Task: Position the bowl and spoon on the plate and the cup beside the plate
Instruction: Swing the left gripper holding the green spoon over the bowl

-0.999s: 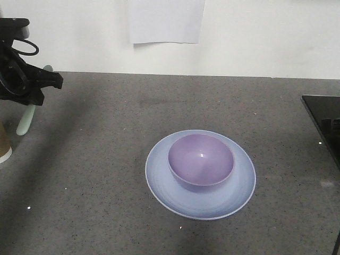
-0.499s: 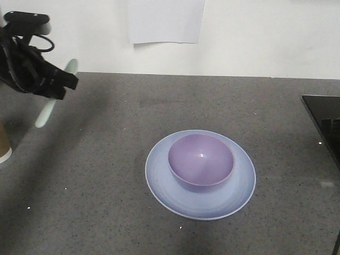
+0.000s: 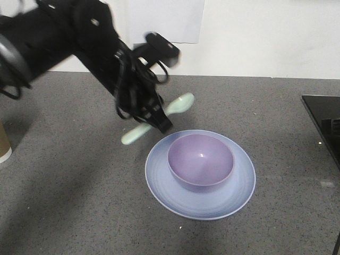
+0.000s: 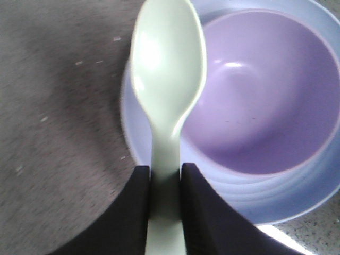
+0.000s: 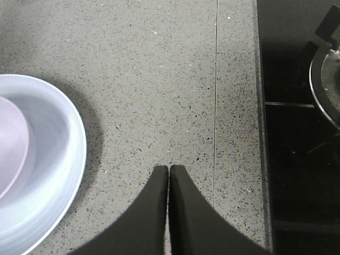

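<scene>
Left wrist: bowl (image 4: 255,95) on plate (image 4: 276,199); left end effector (image 4: 164,178) tight around spoon (image 4: 167,69).

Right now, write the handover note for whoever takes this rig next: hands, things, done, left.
The left hand is shut on the spoon by its handle, in the air at the left rim of the plate.
The right hand is shut, empty, over the countertop.
Done: the bowl sits on the plate.
Left: set the spoon on the plate; bring the cup, far off at the left edge, beside it.
</scene>
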### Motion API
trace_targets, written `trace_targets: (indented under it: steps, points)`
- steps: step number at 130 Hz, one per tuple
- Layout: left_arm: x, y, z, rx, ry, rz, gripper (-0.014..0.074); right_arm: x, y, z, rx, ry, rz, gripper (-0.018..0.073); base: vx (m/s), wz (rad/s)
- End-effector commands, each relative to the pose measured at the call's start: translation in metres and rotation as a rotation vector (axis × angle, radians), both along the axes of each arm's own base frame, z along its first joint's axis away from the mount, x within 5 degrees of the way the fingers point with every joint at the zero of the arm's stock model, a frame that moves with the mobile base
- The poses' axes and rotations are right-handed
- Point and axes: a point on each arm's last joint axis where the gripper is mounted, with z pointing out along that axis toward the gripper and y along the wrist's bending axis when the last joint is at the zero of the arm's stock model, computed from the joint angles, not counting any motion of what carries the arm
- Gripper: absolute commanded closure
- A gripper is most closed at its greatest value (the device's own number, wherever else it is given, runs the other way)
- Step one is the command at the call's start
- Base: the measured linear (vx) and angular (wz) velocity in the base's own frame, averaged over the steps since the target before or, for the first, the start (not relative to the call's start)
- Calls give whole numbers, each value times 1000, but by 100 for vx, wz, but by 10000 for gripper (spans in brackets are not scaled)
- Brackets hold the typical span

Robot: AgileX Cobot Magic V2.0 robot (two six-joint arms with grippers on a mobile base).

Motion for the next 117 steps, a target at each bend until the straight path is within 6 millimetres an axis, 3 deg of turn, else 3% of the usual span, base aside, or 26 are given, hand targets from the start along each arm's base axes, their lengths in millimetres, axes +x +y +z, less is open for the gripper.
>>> trace_targets:
  steps: [1, 22, 43, 117]
  points:
    - [-17, -18, 19, -34, -72, -101, 603, 0, -2, 15, -13, -98, 0, 568, 0, 0]
    - [-16, -36, -5, 50, -53, -139, 603, 0, -2, 15, -13, -98, 0, 568, 0, 0]
    - [-17, -44, -16, 77, -26, -159, 603, 0, -2, 15, -12, -98, 0, 568, 0, 0]
    - [-16, -43, -16, 64, -7, -86, 570, 0, -2, 15, -12, -98, 0, 568, 0, 0]
